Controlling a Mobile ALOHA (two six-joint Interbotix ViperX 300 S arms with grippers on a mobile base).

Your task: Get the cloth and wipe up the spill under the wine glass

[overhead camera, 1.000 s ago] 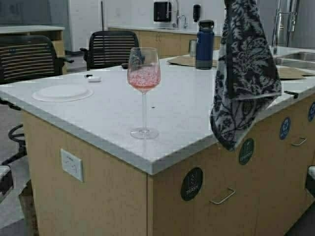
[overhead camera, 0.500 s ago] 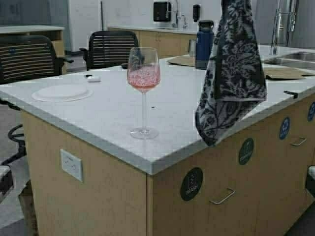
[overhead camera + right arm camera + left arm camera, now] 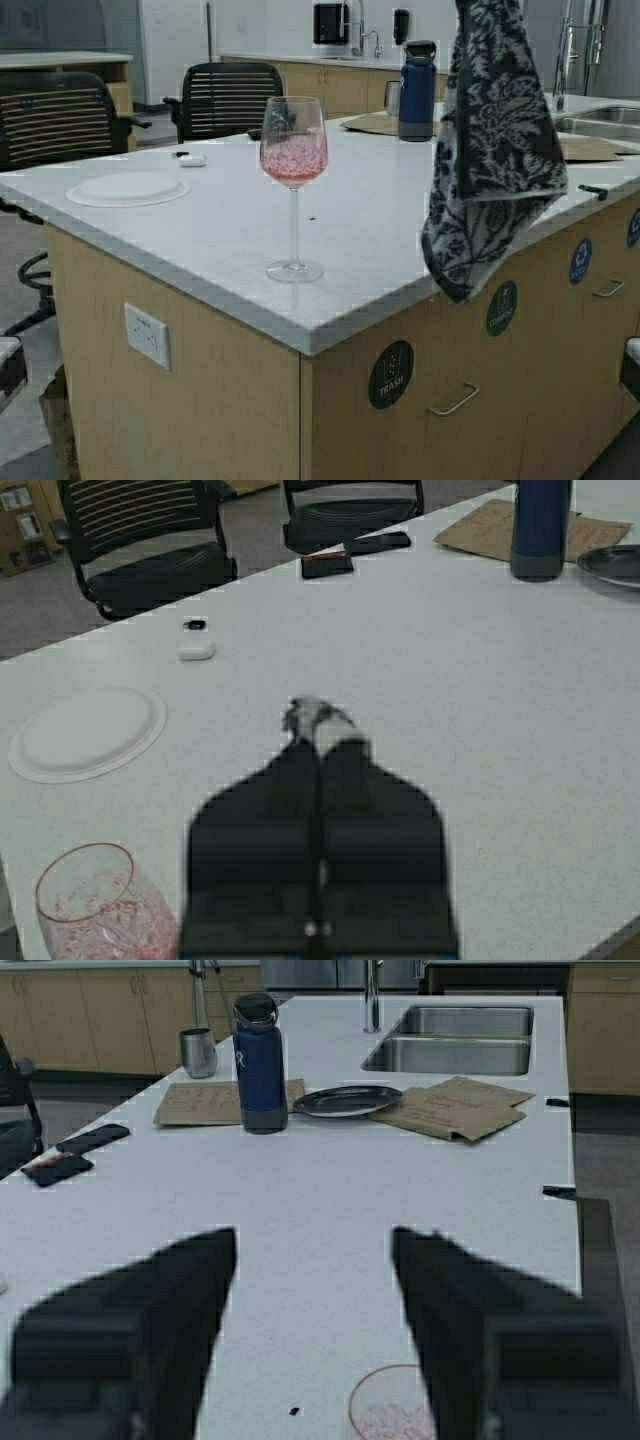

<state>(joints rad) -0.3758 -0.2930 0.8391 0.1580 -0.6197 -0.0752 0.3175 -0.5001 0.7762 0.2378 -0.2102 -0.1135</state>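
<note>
The wine glass (image 3: 293,150) with pink liquid stands upright near the front corner of the white counter (image 3: 230,230). I cannot make out the spill around its foot. The dark floral cloth (image 3: 497,150) hangs limp over the counter's right edge, to the right of the glass. My right gripper (image 3: 322,742) is shut on a pinch of the cloth (image 3: 312,715) high above the counter, and the glass rim (image 3: 90,905) shows below it. My left gripper (image 3: 312,1238) is open and empty above the counter, with the glass rim (image 3: 385,1410) just under one finger.
A blue bottle (image 3: 416,90) stands on tan mats (image 3: 375,123) at the back. A sink (image 3: 605,118) is at far right. A white plate (image 3: 127,188) and a small white case (image 3: 190,159) lie on the left. Mesh chairs (image 3: 225,95) stand behind.
The hanging cloth swung left toward the glass half a second ago and has now swung back to the right. The glass has stayed put.
</note>
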